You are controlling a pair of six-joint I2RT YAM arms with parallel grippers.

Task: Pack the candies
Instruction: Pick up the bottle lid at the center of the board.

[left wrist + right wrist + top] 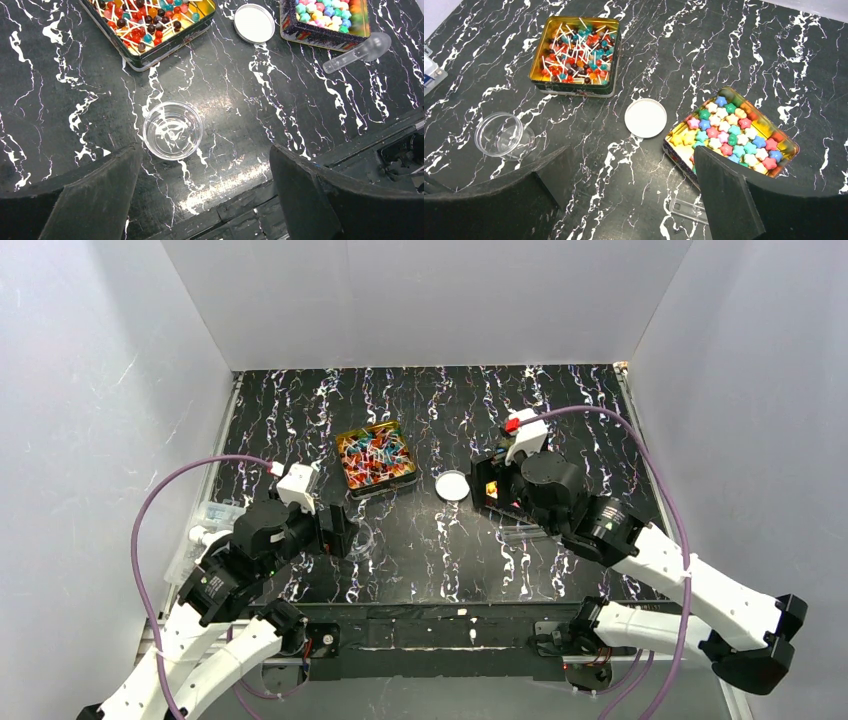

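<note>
Your left end effector [206, 152] and right end effector [634, 152] both gape, empty. Candies [729, 135] fill the tin [679, 152] right of the white lid [645, 117] (clear cup [499, 135] left of it); you could knock that cup over.

Bright overhead light, sharp, slight glare

"How were the two built?"
"White shells and black joints on the left arm [200, 660] and right arm [700, 585]. Purple cables [150, 510], white camera blocks [297, 485], one red plug [512, 424], and matte black fingers [90, 200]."
</note>
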